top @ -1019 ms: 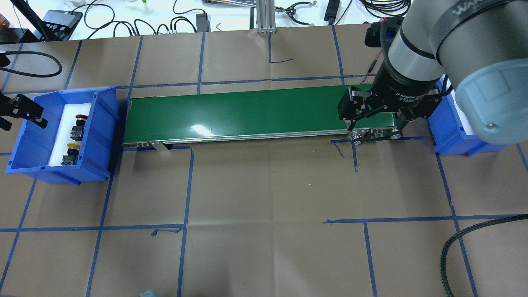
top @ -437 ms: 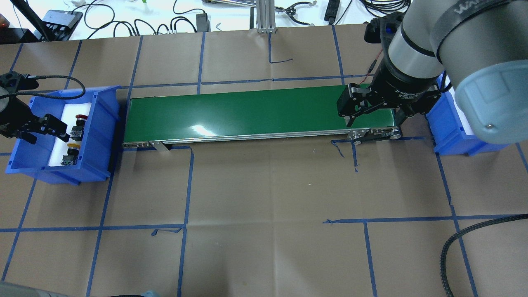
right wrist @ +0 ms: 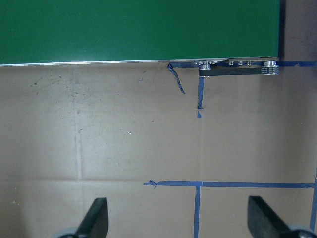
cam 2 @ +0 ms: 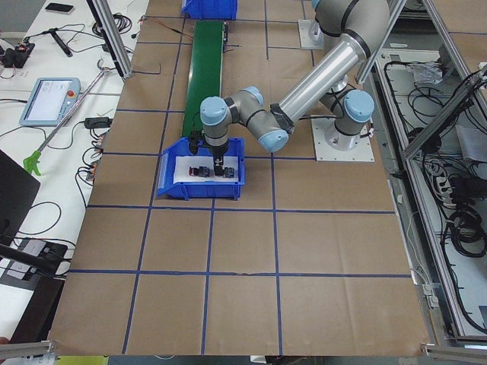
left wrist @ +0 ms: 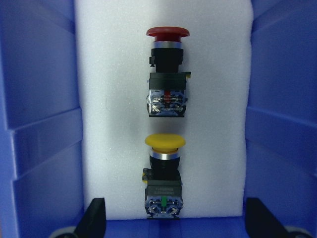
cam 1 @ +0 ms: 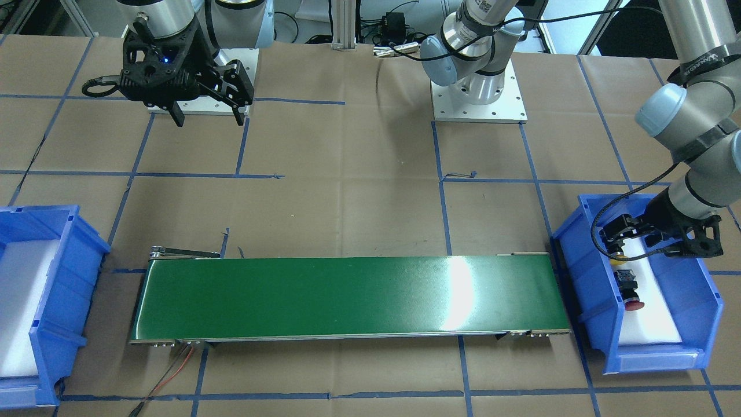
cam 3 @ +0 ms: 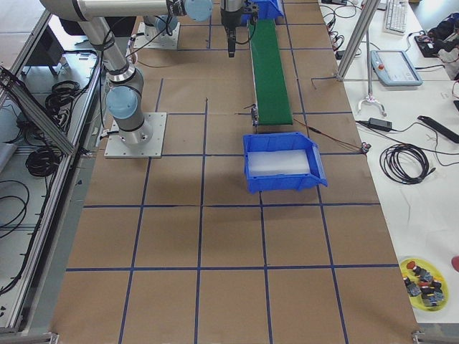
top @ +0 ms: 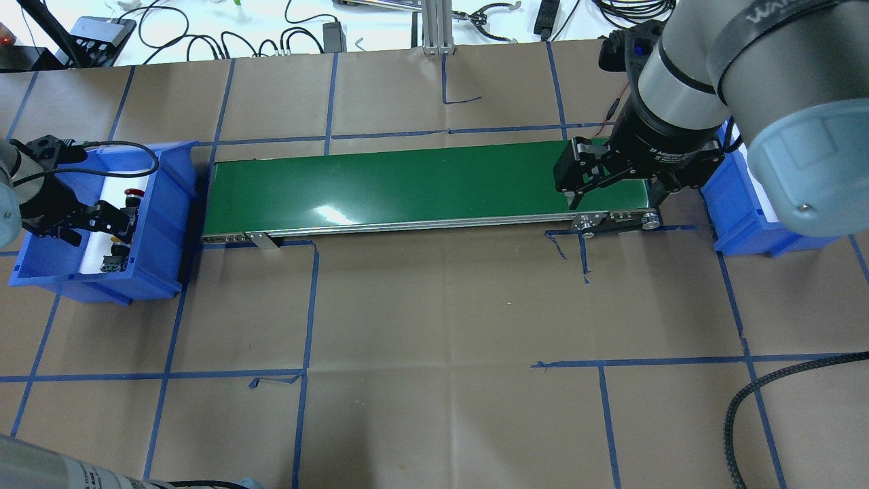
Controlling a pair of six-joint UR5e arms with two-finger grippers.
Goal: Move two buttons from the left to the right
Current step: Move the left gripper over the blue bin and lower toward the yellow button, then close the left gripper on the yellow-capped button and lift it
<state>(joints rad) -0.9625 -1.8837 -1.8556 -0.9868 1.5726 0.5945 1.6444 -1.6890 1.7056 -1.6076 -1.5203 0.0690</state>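
Two buttons lie on white foam inside the left blue bin [top: 163, 204]. The red-capped button [left wrist: 167, 74] lies farther along the foam, and the yellow-capped button [left wrist: 164, 168] lies nearer my left gripper [left wrist: 176, 220]. That gripper is open and hovers over the bin, its fingertips [left wrist: 96, 218] wide on either side of the yellow button's body. From overhead, the left gripper [top: 88, 223] covers most of the yellow button, while the red button [top: 134, 195] still shows. My right gripper [top: 616, 197] hangs open and empty above the table beside the conveyor's right end.
A green conveyor belt [top: 407, 187] runs between the left bin and the right blue bin [cam 1: 35, 301], which holds only white foam. Brown paper with blue tape lines covers the table [top: 441, 326]. Cables lie beyond the far edge.
My left gripper has moved down toward the buttons inside the left bin. The right gripper has shifted slightly toward the far side.
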